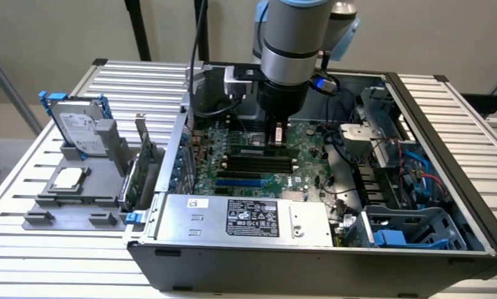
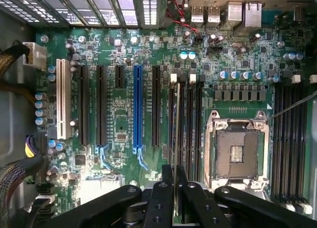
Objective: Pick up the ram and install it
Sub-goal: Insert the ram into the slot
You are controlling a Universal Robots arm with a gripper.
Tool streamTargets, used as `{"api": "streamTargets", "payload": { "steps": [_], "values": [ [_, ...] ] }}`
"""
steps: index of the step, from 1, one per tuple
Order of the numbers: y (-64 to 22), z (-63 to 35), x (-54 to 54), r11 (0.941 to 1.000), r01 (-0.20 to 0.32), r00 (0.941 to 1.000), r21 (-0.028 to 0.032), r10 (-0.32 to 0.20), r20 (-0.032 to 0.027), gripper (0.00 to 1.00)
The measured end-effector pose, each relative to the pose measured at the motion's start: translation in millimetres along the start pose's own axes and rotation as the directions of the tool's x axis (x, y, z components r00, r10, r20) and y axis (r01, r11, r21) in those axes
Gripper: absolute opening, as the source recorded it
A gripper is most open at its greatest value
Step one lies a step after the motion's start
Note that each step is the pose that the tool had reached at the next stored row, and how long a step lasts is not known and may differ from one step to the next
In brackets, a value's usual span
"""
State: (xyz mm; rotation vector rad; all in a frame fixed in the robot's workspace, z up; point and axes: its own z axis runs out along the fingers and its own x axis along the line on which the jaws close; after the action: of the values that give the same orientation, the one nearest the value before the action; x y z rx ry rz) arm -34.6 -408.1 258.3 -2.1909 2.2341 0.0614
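My gripper [image 1: 274, 144] reaches down into the open computer case, just above the motherboard [image 1: 231, 134]. Its black fingers [image 2: 161, 198] are shut on the ram [image 2: 177, 139], a thin stick seen edge-on in the wrist view. In the exterior view the ram [image 1: 275, 136] shows as a small strip between the fingertips. It hangs directly over a bank of black memory slots [image 2: 187, 124], beside the empty processor socket [image 2: 237, 151]. In the exterior view those slots [image 1: 257, 163] lie just in front of the gripper. I cannot tell whether the ram touches a slot.
A silver power supply [image 1: 240, 218] fills the case's front. At the exterior view's right are a blue drive cage [image 1: 410, 230] and cables [image 1: 415, 168]. Outside the case, a grey stand [image 1: 74, 202] holds a hard drive [image 1: 78, 128], a processor [image 1: 68, 179] and a green expansion card [image 1: 141, 171].
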Motion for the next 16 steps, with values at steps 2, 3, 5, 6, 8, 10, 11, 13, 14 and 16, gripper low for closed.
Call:
{"api": "streamTargets", "payload": {
  "steps": [2,3,5,6,8,10,11,13,14,16],
  "values": [
    [0.8,3.6,0.1,1.0,0.005,1.0,0.0001,-0.005,-0.0002,0.14],
    [1.2,5.4,0.2,1.0,0.009,1.0,0.0001,-0.009,-0.0003,0.14],
    [2.2,9.2,0.3,0.9999,0.015,0.9999,0.0001,-0.015,-0.0003,0.14],
    [2.7,11.0,0.4,0.9999,0.017,0.9999,0.0002,-0.017,-0.0002,0.14],
    [3.3,14.6,0.5,0.9999,0.017,0.9999,0.0008,-0.017,-0.0004,0.14],
    [3.9,18.2,0.7,0.9999,0.017,0.9999,0.0018,-0.017,-0.0004,0.14],
    [4.2,20.0,0.7,0.9999,0.017,0.9999,0.0026,-0.017,-0.0004,0.14],
    [4.4,23.7,0.7,0.9998,0.017,0.9999,0.0053,-0.017,-0.0003,0.14],
    [4.4,25.5,0.7,0.9998,0.017,0.9999,0.0078,-0.017,-0.0003,0.14],
    [4.4,28.5,0.6,0.9998,0.017,0.9999,0.0139,-0.017,-0.0002,0.14]
  ]
}}
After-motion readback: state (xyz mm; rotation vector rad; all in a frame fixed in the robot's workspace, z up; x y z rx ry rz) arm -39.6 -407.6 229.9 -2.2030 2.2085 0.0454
